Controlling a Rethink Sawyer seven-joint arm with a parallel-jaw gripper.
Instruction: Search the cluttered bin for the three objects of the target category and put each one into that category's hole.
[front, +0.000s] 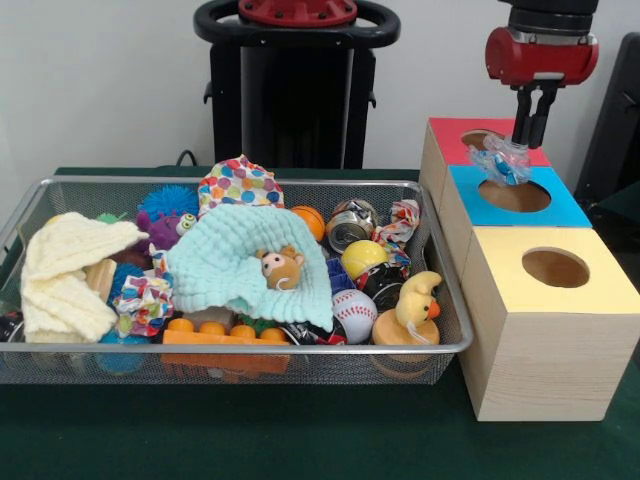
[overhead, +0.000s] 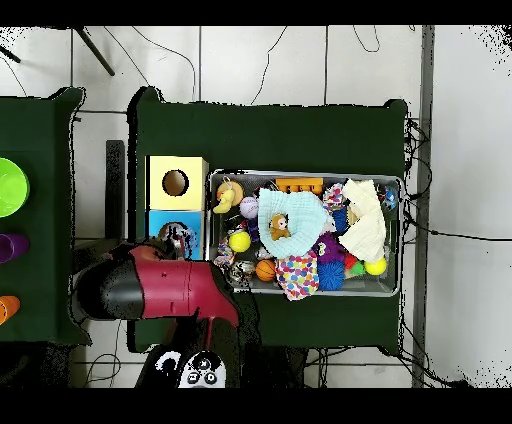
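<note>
1. Here, a wire-mesh bin (front: 60, 195) with a rounded metal rim sits on the dark green worktop (front: 300, 440), heaped with soft and hard things.
2. At the heap's centre lies a mint knitted cloth (front: 225, 265) with a waffle texture; a small brown plush animal (front: 281, 268) rests on it.
3. At 9 o'clock of the bin, a cream ribbed cloth (front: 65, 275) is folded over a wooden piece.
4. At 12 o'clock sits a polka-dot fabric piece (front: 238, 185), with a spiky blue ball (front: 168, 200) and a fuzzy purple toy (front: 160, 230) to its left.
5. At 3 o'clock are a smooth yellow ball (front: 363, 257), a stitched baseball (front: 353, 313), a yellow rubber duck (front: 418, 300) and a dented metal can (front: 349, 228).
6. At 6 o'clock an orange plastic block (front: 215, 335) with round studs lies against the mesh.
7. To the right of the bin stand three pale wooden boxes, each with a round hole: a yellow-topped box (front: 600, 290) nearest, a blue-topped box (front: 570, 210) in the middle and a red-topped box (front: 445, 140) behind.
8. The red and black arm (front: 540, 50) hangs straight down, its wrist vertical.
9. The claw (front: 527, 135) has its fingers drawn narrow, pinching a crinkled, clear blue-tinted wrapper (front: 500, 160) just above the blue-topped box's hole, at the hole's 11 o'clock edge.
</note>
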